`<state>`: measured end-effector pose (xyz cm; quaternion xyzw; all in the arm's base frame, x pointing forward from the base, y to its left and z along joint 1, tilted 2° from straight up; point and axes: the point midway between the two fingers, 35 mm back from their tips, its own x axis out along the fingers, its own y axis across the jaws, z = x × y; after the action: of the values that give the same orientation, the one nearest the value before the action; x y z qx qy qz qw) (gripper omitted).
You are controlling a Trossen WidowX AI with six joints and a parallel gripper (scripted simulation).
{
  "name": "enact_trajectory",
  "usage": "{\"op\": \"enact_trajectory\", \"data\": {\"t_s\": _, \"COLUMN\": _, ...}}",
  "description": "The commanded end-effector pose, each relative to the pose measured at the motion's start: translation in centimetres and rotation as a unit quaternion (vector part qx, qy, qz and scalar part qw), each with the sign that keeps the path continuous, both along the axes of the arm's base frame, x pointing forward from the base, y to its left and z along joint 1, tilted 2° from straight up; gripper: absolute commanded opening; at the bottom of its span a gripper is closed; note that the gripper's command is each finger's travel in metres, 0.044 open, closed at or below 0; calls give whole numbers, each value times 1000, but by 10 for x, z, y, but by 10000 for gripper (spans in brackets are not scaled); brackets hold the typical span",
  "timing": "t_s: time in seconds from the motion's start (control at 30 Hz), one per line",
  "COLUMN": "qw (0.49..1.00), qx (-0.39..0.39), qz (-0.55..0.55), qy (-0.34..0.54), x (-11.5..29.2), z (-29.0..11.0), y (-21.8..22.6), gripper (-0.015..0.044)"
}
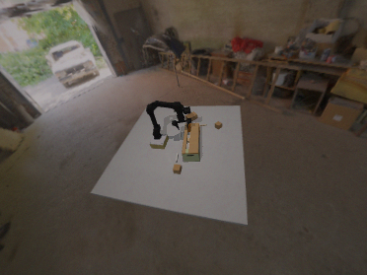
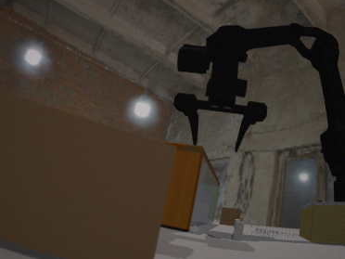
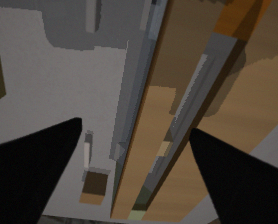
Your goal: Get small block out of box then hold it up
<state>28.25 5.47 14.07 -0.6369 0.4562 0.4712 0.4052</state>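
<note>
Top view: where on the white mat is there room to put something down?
The mat has bare room along its near edge, in front of the lone cube, and on the right past the small cube. It is crowded at the far left, around the box, arm and open gripper.

Long orange-topped box (image 1: 191, 143) with clear front seen upright at frame centre on white tabletop (image 1: 212, 188); block not discernible inside.
</note>
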Motion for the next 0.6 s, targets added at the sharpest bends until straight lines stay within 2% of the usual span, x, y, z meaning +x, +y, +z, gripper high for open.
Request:
{"op": "enact_trajectory", "data": {"t_s": 0.0, "qw": 997, "qx": -61, "qz": -52, "qy": -5, "x": 9, "z": -1, "y": -51, "gripper": 400}}
{"op": "enact_trajectory", "data": {"t_s": 0.57, "qw": 997, "qx": -61, "qz": -52, "qy": -5, "x": 12, "z": -17, "y": -50, "gripper": 400}}
